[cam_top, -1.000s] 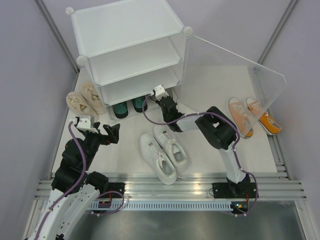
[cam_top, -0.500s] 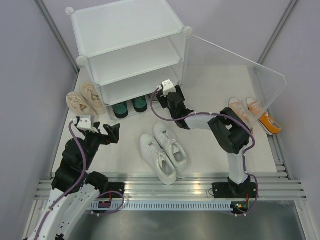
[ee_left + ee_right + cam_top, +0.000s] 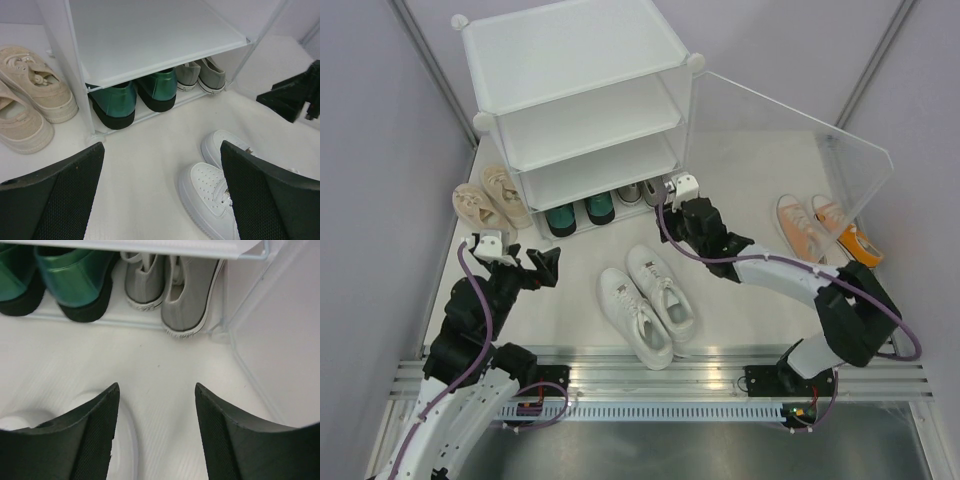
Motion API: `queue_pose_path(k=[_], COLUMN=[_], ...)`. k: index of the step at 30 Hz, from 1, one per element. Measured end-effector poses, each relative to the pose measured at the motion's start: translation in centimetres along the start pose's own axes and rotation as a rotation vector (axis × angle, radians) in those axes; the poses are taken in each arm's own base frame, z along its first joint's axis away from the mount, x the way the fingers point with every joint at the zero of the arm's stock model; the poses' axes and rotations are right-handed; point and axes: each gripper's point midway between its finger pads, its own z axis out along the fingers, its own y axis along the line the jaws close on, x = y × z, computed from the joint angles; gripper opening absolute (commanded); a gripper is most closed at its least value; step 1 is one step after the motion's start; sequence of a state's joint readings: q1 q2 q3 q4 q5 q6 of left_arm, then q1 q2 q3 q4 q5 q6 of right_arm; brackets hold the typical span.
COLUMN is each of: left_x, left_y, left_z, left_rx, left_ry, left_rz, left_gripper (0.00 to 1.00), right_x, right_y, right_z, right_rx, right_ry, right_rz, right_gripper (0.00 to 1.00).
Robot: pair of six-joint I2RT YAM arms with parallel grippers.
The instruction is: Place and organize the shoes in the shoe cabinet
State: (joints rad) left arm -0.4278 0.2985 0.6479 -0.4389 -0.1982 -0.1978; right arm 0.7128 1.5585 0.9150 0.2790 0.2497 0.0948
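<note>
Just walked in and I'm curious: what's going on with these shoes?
A robot's right arm is filling a tall white plastic shoe cabinet. Its bottom shelf holds dark green sneakers and grey sneakers. The right gripper hangs open and empty before the grey pair; the left gripper is open too. Outside wait white sneakers, beige sneakers and orange sneakers.

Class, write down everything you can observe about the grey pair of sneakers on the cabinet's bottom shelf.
The grey canvas lace-up sneakers stand upright, side by side, at the right end of the lowest tier of the white translucent plastic shoe cabinet. Their heels face outward at the shelf's front edge. The white rubber soles carry a thin dark stripe, and white laces show on the shoe nearer the dark green, black-soled shoes, which sit close beside them. Nothing holds them.
</note>
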Motion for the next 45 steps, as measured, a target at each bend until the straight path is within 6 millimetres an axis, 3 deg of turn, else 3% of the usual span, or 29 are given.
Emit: queue_pose_path(k=[7, 12, 18, 22, 25, 34, 42, 45], left_x=[-0.2, -0.2, -0.2, -0.2, -0.2, -0.2, -0.3, -0.3], left_y=[-0.3, -0.4, -0.4, -0.4, -0.4, -0.4, -0.5, -0.5], left_z=[-0.2, -0.3, -0.3, -0.3, -0.3, -0.3, -0.4, -0.4], left_rx=[0.018, 0.024, 0.026, 0.026, 0.026, 0.028, 0.030, 0.030], left_ry=[-0.009, -0.010, -0.011, -0.011, -0.012, -0.012, -0.015, -0.015], left_rz=[-0.003, -0.003, -0.003, -0.003, -0.003, -0.003, -0.004, -0.004], left_gripper=[1.00, 1.00, 1.00, 1.00, 1.00, 1.00, 1.00, 1.00], right_x=[0.0, 0.1, 5.9, 9.4, 10.8, 12.4, 13.5, 13.9], right_y=[5.6, 9.0, 13.8, 14.9, 14.8, 14.1, 15.0, 15.3], right_z=[-10.3, -15.2, -18.8, -19.7, -20.2, -20.2, -18.6, -17.4], right_rx=[-0.201, -0.334, -0.443, -0.428, -0.391, -0.339, -0.315, -0.281], right_ry=[0.040, 0.075, 0.262, 0.358, 0.388, 0.409, 0.409, 0.411], right_rz=[0.088, 0.121, 0.024, -0.041, -0.060, -0.054, -0.061, -0.095], right_gripper=[0.45, 0.44, 0.40, 0.40, 0.40, 0.43, 0.46, 0.25])
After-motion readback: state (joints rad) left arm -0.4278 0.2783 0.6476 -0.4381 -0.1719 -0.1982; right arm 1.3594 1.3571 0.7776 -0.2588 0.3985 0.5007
